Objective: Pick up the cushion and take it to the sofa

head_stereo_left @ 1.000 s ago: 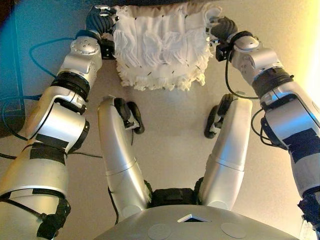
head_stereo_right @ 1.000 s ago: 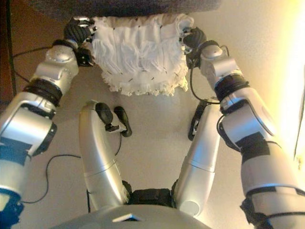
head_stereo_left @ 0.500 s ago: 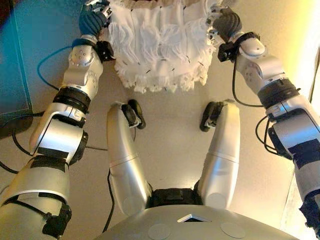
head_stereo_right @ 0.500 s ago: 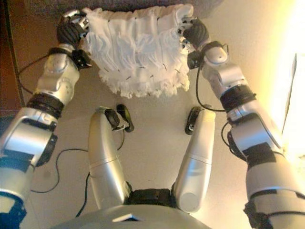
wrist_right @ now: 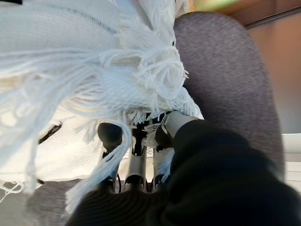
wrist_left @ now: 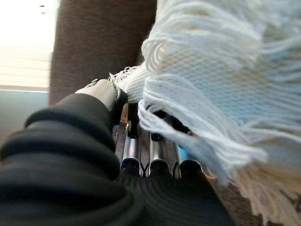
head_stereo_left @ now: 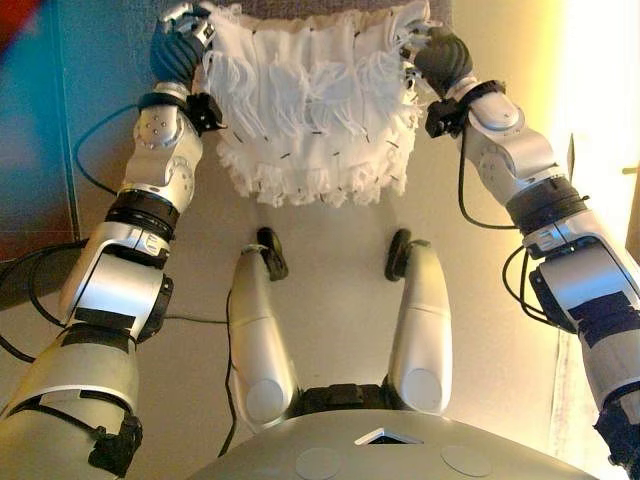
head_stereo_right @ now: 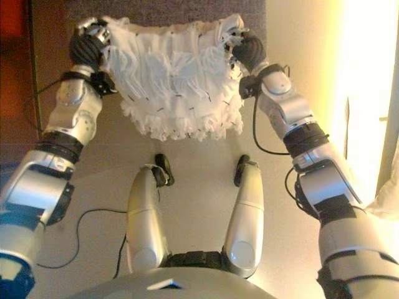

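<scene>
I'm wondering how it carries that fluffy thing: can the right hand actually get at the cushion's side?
Apparently yes. The right hand is already at the white fringed cushion, its fingers buried in the fringe, nothing between. The left hand is at the opposite side.

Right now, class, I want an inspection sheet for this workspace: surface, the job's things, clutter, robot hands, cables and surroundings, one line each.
Surface: pale floor below the robot.
Job's things: white fringed cushion held up between both hands; grey sofa just beyond its far edge.
Clutter: nothing seen.
Robot hands: left robot hand on the cushion's left edge, right robot hand on its right edge; fingers of each buried in the fringe, both holding it.
Cables: leaving out the robot's own, nothing seen.
Surroundings: bright light along the right side; dark panel at left.
</scene>
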You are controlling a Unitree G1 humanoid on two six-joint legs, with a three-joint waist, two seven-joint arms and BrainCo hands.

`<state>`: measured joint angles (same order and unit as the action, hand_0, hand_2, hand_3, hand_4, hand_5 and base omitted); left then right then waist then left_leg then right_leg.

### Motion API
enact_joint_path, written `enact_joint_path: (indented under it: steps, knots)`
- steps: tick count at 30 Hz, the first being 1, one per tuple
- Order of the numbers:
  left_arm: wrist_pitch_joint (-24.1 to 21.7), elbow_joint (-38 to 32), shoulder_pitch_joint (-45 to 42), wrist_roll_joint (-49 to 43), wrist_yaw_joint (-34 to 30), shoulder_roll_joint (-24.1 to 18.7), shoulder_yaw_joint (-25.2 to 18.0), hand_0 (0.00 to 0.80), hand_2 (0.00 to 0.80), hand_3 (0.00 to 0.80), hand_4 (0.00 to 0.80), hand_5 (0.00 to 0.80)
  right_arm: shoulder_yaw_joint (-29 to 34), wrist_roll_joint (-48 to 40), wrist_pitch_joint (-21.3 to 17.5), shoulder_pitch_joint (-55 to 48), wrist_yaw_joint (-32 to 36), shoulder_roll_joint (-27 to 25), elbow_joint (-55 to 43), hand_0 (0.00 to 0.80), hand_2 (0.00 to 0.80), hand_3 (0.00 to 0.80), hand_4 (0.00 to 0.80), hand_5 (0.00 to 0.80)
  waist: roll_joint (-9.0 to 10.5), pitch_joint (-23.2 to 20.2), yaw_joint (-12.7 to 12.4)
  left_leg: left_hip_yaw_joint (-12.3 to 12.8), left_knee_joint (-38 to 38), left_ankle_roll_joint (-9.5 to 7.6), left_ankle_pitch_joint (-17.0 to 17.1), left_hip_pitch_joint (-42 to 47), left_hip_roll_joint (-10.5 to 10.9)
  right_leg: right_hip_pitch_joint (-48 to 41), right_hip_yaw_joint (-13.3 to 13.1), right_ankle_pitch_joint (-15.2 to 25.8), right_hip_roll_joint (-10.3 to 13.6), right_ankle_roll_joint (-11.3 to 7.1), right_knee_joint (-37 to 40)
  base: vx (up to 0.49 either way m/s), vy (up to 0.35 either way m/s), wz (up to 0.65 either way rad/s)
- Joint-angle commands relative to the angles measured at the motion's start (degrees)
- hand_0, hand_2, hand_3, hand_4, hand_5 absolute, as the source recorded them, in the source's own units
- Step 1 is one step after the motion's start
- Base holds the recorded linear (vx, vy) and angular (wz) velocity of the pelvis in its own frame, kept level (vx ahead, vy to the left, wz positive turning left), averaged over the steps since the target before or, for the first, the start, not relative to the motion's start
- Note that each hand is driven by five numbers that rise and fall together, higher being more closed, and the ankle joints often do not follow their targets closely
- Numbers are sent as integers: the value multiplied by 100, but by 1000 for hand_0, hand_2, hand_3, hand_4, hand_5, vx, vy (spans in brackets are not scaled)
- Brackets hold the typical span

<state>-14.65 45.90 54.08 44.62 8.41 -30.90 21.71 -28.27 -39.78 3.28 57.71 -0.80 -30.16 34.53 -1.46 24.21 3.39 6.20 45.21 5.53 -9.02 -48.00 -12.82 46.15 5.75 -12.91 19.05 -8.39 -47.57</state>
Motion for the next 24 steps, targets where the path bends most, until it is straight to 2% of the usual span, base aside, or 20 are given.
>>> enact_joint_path:
  steps: [1, 4, 5, 12, 19, 24]
  knots:
    - [-420, -551, 256, 2, -183, 549, 54, 800, 800, 800, 800, 800, 135, 66, -330, -70, 118, 717, -570, 800, 800, 800, 800, 800, -27, -858, -219, -217, -985, 10, 92, 596, 189, -586, -142, 748, 62, 173, 1256, 99, 12, 3]
    - [-322, -617, 145, -273, -123, 624, 30, 800, 800, 800, 800, 800, 137, 26, -257, -210, 91, 765, -622, 800, 800, 800, 800, 800, 25, -1017, -263, -210, -1400, -8, 201, 1048, 350, -1068, -36, 888, 30, 97, 1734, 95, 15, -2]
    - [-277, -628, 111, -355, -125, 628, 52, 800, 800, 800, 800, 800, 142, 34, -211, -261, 73, 779, -648, 800, 800, 800, 800, 800, 52, -1079, -270, -178, -1633, -62, 418, 1197, 432, -1238, 16, 1098, 36, 111, 1989, 88, 20, -7]
    - [177, -750, -225, -433, -315, 676, 76, 800, 800, 800, 800, 800, 88, -211, 31, -624, -76, 901, -677, 800, 800, 800, 800, 800, 205, -1686, -373, -49, -2767, -78, 608, 2721, 664, -2823, 337, 1339, 108, -129, 3185, 268, 7, 4]
    - [603, -1051, -810, -615, -356, 749, -30, 800, 800, 800, 800, 800, 107, -363, 283, -1112, -236, 1087, -822, 800, 800, 800, 800, 800, 256, -2357, -392, 161, -3593, -77, 654, 3942, 728, -4082, 524, 1540, 60, -297, 4089, 305, 28, 2]
    - [815, -1220, -1161, -609, -452, 703, -120, 800, 800, 800, 800, 800, 137, -369, 401, -1469, -413, 1200, -961, 800, 800, 800, 800, 800, 266, -2517, -405, 283, -3810, -121, 603, 4414, 772, -4462, 547, 1625, 164, -352, 4177, 174, 66, 4]
